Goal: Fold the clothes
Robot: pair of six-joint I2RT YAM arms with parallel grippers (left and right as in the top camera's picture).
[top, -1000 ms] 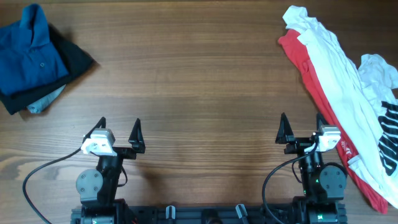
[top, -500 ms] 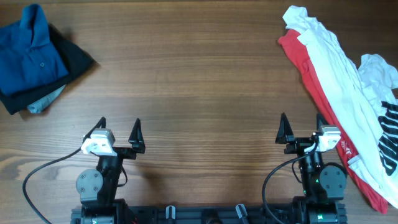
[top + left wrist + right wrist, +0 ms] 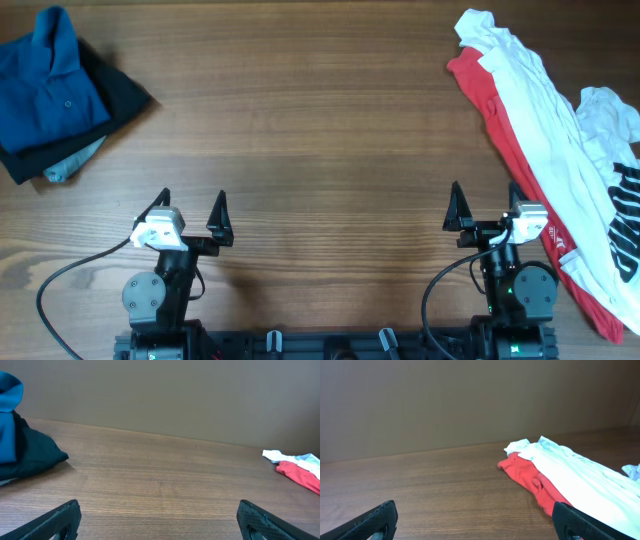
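Tabletop (image 3: pixel 320 110): brown wood grain, seen whole from overhead. Plain grey-brown wall (image 3: pixel 160 395) behind the far edge in both wrist views.

Left hand (image 3: pixel 191 203): at the near edge, left of centre, pointing toward the far edge. Fingers spread wide, nothing between them. Both tips low in the corners of the left wrist view, over bare wood.

Right hand (image 3: pixel 485 200): at the near edge, right of centre, in the same pose. Fingers spread wide, holding nothing. Near the right pile, just to its left; contact with cloth not evident.

Clothes, right pile:
- White shirt (image 3: pixel 540 120): crumpled, stretched in a long diagonal from the far right corner toward the near right edge. Black block print (image 3: pixel 625 210) on the part at the right border. Unfolded.
- Red shirt (image 3: pixel 478 85): beneath the white shirt, showing along its left side from the far end down to the near edge. Unfolded.

Clothes, left pile, far left corner, well apart from both hands:
- Polo (image 3: pixel 45 85): blue, collar and button placket facing up, in a compact bundle on top.
- Dark piece (image 3: pixel 122 92): under the polo, sticking out to its right.
- Pale piece (image 3: pixel 72 163): grey-blue, peeking out at the near side of the pile.

Cables (image 3: pixel 70 280): black, looping on the wood beside each arm base.
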